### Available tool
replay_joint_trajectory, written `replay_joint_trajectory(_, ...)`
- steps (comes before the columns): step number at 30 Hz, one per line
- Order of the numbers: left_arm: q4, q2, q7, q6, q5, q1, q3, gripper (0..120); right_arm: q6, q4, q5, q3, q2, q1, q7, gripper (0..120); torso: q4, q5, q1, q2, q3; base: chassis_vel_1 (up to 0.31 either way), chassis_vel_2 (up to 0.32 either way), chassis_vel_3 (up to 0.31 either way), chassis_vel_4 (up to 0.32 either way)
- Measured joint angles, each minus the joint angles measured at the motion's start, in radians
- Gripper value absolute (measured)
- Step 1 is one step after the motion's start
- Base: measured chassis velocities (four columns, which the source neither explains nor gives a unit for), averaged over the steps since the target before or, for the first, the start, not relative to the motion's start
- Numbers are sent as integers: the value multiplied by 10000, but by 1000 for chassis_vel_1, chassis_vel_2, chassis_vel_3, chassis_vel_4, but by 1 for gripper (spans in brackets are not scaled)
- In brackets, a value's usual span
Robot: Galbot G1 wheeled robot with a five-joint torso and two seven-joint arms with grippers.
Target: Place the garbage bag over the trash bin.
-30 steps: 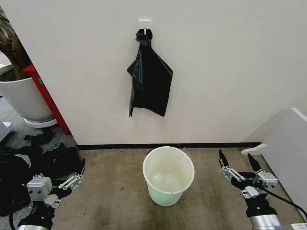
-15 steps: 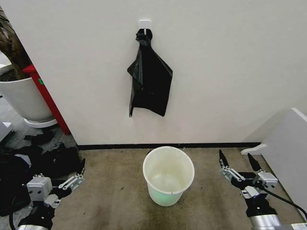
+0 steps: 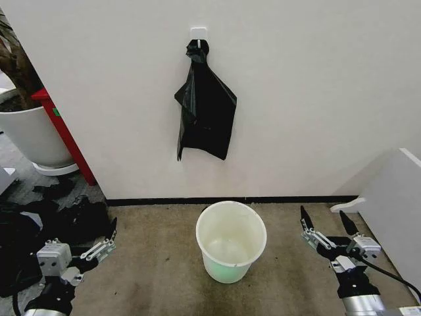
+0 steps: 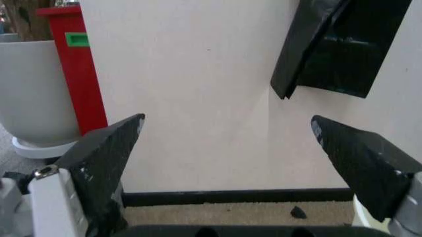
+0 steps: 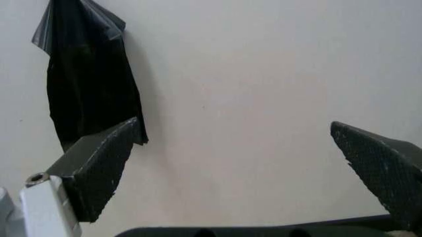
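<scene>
- We see the garbage bag (image 3: 206, 108), a glossy black plastic sack, hanging flat against the white wall (image 3: 316, 99) from a small white hook (image 3: 198, 34), its gathered top knotted at the hook.
- The bag hangs straight above the trash bin (image 3: 231, 241), well apart from it, with bare wall and a black baseboard (image 3: 164, 200) between them.
- The trash bin, a round white bucket with a pale green tint inside, stands upright on the brown carpet (image 3: 158, 263) close to the wall, its mouth open and uncovered.
- Our left gripper (image 3: 105, 241) hovers low at the left of the bin, well apart from it; its fingers are spread wide and hold nothing.
- In the left wrist view the two dark fingertips (image 4: 108, 153) frame the wall, with the lower corner of the bag (image 4: 343, 47) above them.
- Our right gripper (image 3: 325, 227) hovers low at the right of the bin, also well apart; its fingers are spread wide and empty.
- In the right wrist view the bag (image 5: 89, 79) hangs beyond the spread fingers (image 5: 99, 163).
- A large white planter (image 3: 29, 135) stands at the far left beside a red panel (image 3: 62, 135), and bulky black bundles (image 3: 39, 227) lie on the floor near the left gripper.
- A white board (image 3: 395, 210) leans at the right edge.
</scene>
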Motion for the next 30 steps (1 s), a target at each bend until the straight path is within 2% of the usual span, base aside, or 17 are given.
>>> replay_joint_trajectory(30, 0, 0, 0, 0, 0, 0, 0, 100, 0, 0, 0, 0, 0, 0, 0, 100, 0, 0, 0, 0, 0, 0, 0, 0, 0)
